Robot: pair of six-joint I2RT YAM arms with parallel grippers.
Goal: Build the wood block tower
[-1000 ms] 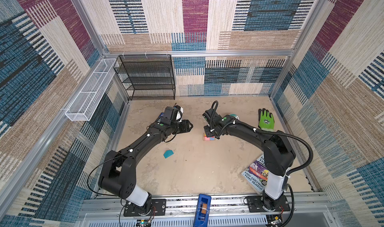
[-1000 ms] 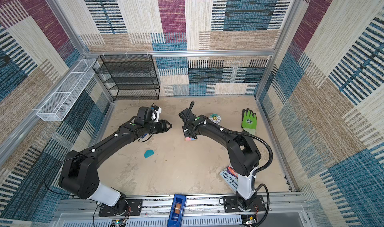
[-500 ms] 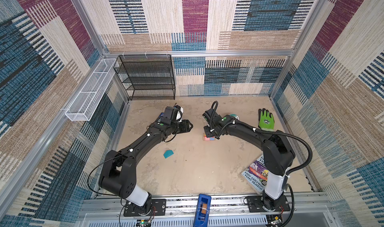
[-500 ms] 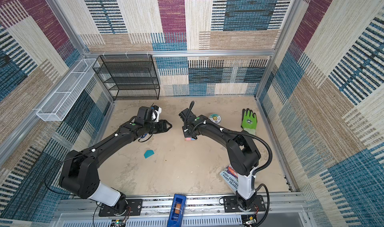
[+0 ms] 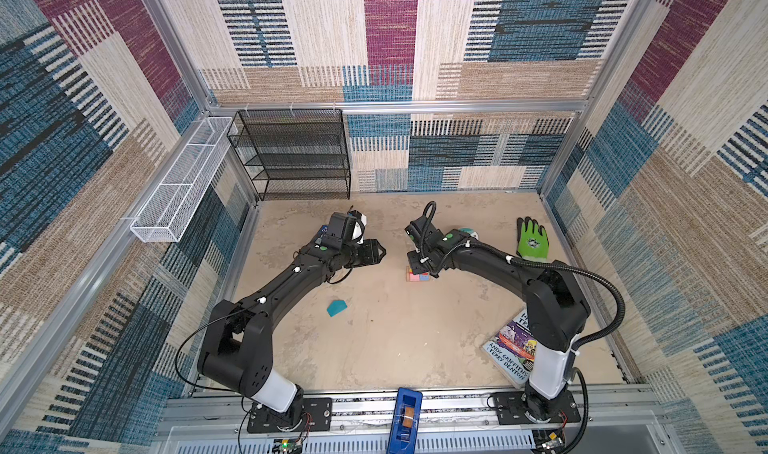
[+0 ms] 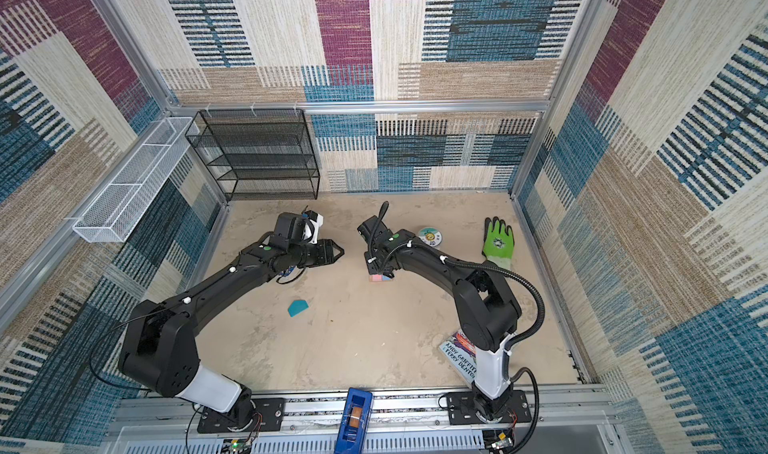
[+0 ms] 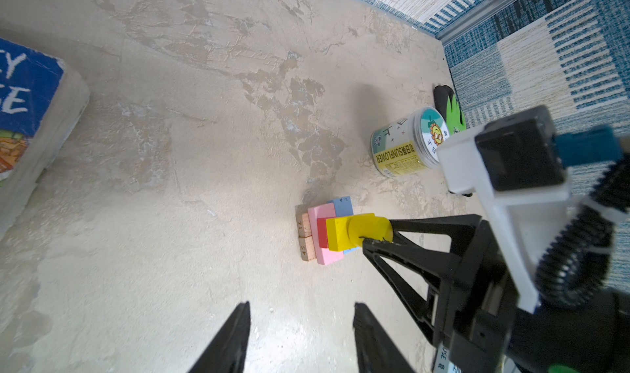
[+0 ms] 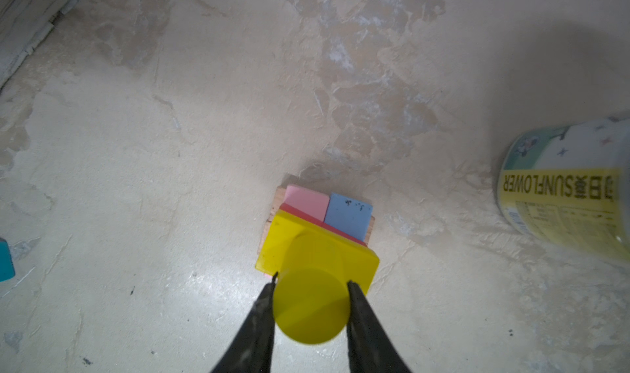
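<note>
tower (image 7: 322, 214): yellow cylinder (image 8: 312, 306) atop, flanked by right hand (image 8: 313, 281), grip unclear; left hand (image 7: 301, 306) spread, empty; jar (image 7: 405, 149) reads "sunflower".

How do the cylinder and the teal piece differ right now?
The cylinder stands upright atop the tower; the teal piece lies flat on the table, apart from it. The cylinder sits between the right gripper's fingers; nothing touches the teal piece. The cylinder is round and yellow; the teal piece is pointed at one end. Both are small painted blocks.
</note>
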